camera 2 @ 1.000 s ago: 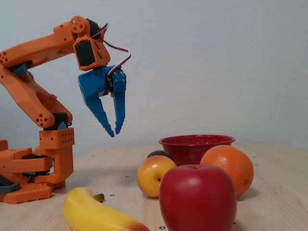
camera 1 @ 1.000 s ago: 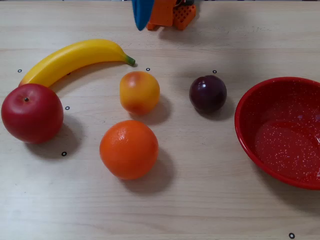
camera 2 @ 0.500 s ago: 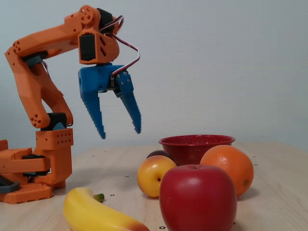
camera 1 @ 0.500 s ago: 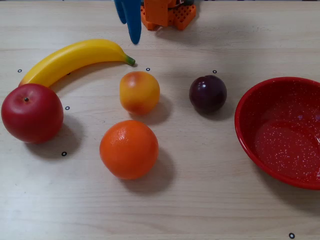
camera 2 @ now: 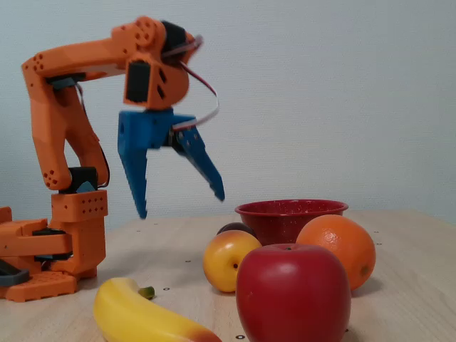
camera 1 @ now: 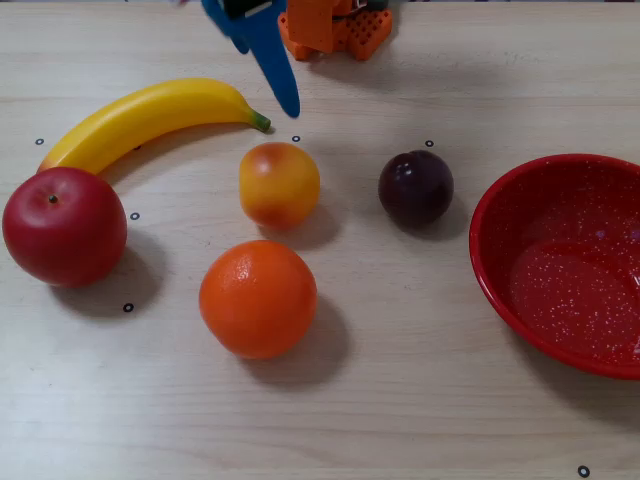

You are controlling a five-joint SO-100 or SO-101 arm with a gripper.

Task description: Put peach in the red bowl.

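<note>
Peach [camera 1: 279, 185] is sitting on the table, left of the plum [camera 1: 415, 187], red bowl [camera 1: 570, 260] far right. Gripper [camera 2: 182, 203] is hovering above with jaws spread, empty; approach step, descent needed next.

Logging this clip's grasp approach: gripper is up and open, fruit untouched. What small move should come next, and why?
Probably lower the gripper toward the peach and forward over it. Its jaws are open and empty, hanging above the table near the banana tip, while the peach sits untouched between plum and apple, outside the red bowl.
</note>
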